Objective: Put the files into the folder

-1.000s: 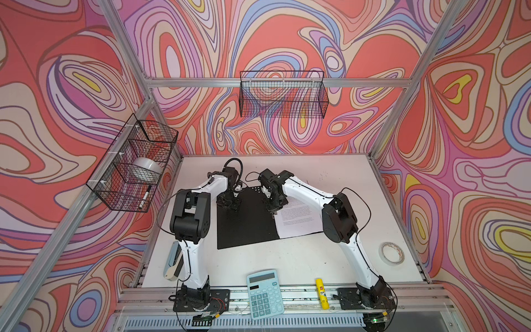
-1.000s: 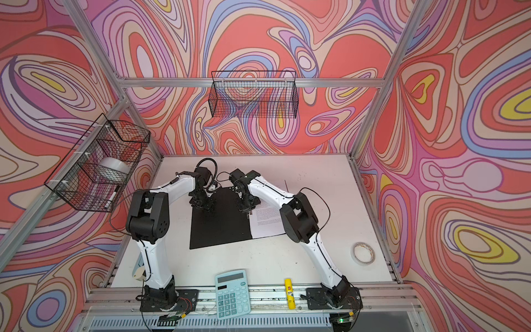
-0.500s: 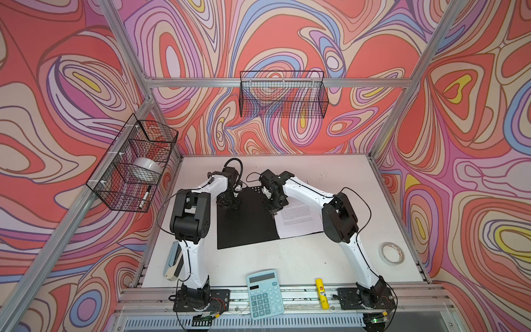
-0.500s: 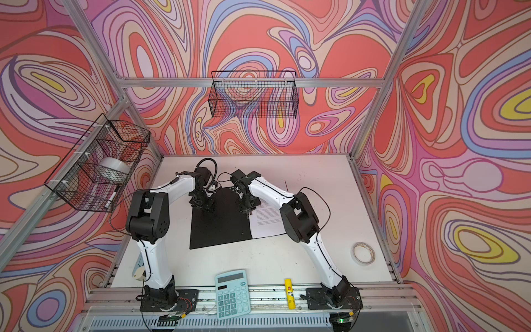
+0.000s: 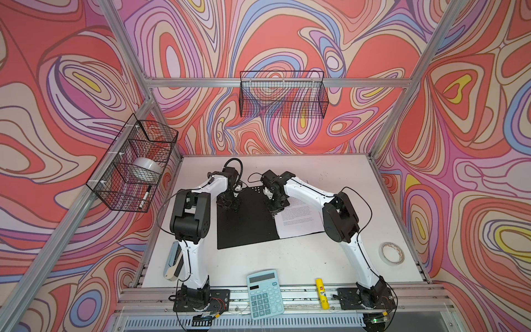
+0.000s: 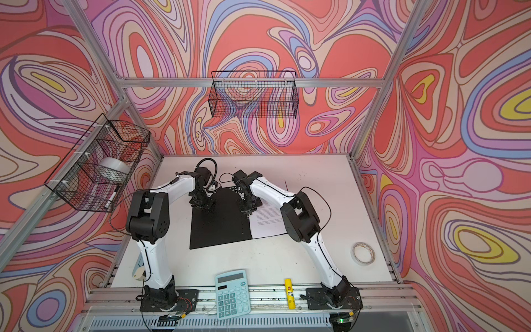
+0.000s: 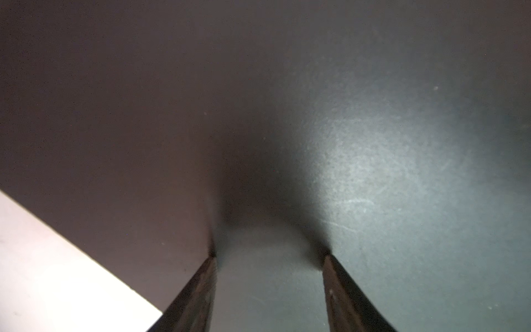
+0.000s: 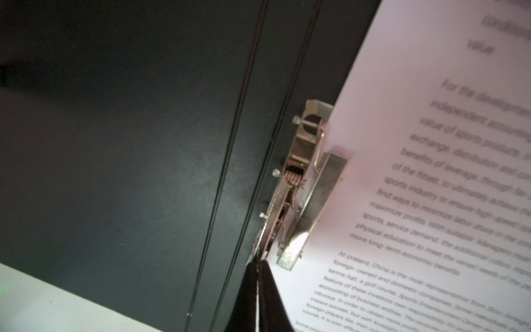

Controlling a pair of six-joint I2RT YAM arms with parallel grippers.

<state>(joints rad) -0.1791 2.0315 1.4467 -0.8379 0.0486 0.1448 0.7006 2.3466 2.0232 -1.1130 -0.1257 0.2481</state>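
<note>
1. Right jaws: shut. The tips meet the end of the clip (image 8: 301,186) lever; whether they pinch it cannot be told.
2. Left jaws: partly open, nothing between them. Both fingertips (image 7: 201,287) rest on the black inside of the folder (image 5: 247,224), near its left edge.
3. Clip: metal, beside the folder's spine creases. Its bar lies over the edge of the files (image 5: 298,218).
4. Files: flat on the folder's right half, printed side up.
5. Folder: open flat, mid-table (image 5: 316,258).
6. Near edge: calculator (image 5: 265,293) and glue stick (image 5: 321,293). A tape roll (image 5: 392,253) lies at the right, well apart from the folder.
</note>
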